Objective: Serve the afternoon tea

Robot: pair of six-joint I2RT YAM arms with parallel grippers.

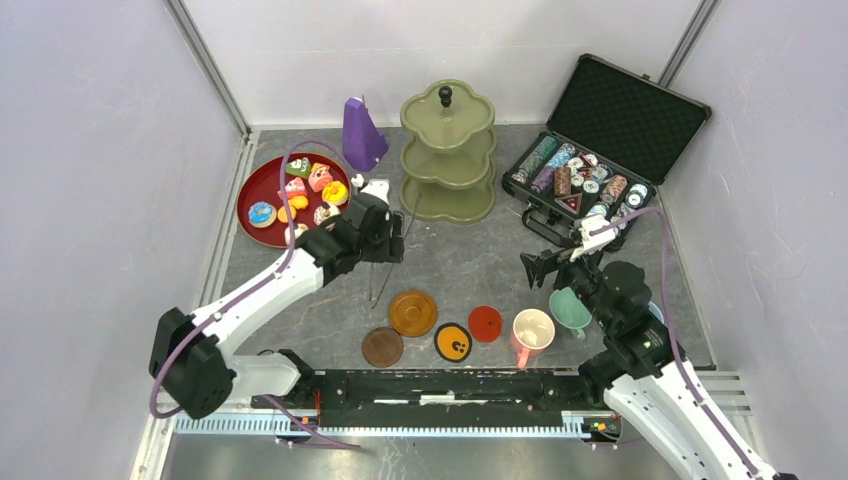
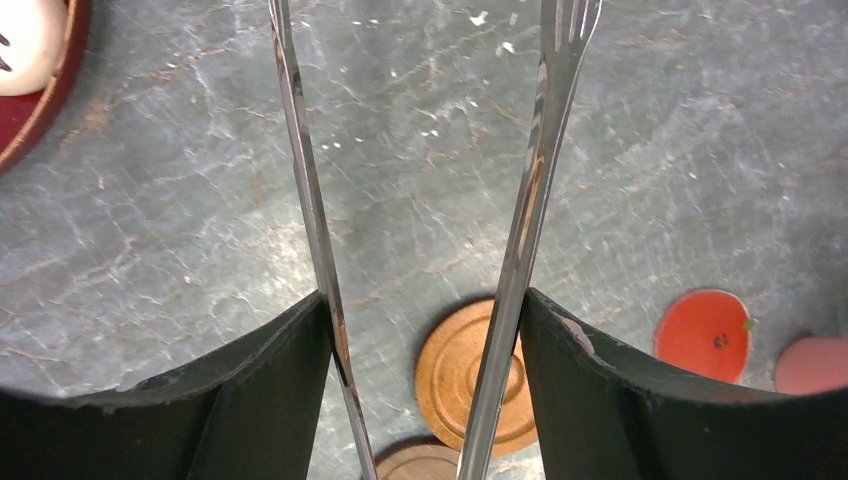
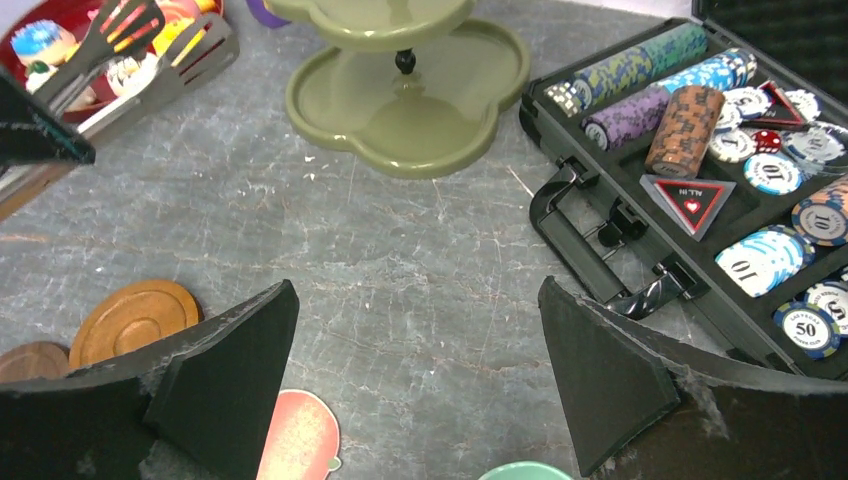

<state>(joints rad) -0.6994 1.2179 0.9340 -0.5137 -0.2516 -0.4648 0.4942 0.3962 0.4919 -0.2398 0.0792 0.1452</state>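
Cakes [image 1: 321, 177] overhead; tongs [image 2: 532, 200] in left-wrist close-up

Saw small colourful cakes [image 1: 320, 177] heaped on red plate [image 1: 265, 183], back left. Found olive-green three-tier stand [image 1: 448, 150] upright nearby. Noted round coasters [image 1: 412, 312], pink mug [image 1: 532, 330], teal mug [image 1: 570, 308] along surface's near side.

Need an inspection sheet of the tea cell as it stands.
Surface: grey marbled table.
Job's things: cakes on red plate, far left; green stand, tiers bare, far centre; coasters, pink mug, teal mug near front.
Clutter: open chip case far right; purple pyramid beside stand.
Hands: left hand shut on tongs; right hand open, empty.
Cables: purple cable loops over the plate.
Surroundings: white walls, metal frame.
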